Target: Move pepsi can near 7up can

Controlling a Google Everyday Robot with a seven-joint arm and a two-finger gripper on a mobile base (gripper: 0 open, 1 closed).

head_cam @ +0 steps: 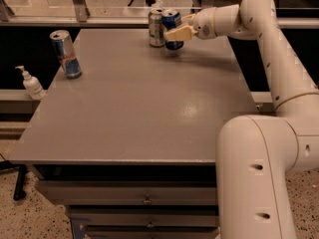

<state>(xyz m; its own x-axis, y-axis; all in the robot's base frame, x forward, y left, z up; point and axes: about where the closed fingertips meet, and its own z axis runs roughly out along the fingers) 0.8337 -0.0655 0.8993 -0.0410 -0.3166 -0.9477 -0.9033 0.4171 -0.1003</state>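
Observation:
The dark blue pepsi can [172, 29] is at the far edge of the grey table [139, 103], right next to the silvery-grey 7up can [156, 28] on its left. My gripper [175, 33] reaches in from the right and is opening at the pepsi can, one tan finger [178, 33] across its front. The can's base rests on the table, with a shadow under it. The 7up can stands upright.
A slim blue-and-silver can [65, 54] stands near the table's left edge. A white pump bottle [32, 83] sits on a lower ledge to the left. My white arm [279, 59] runs along the table's right side. Drawers are under the table front.

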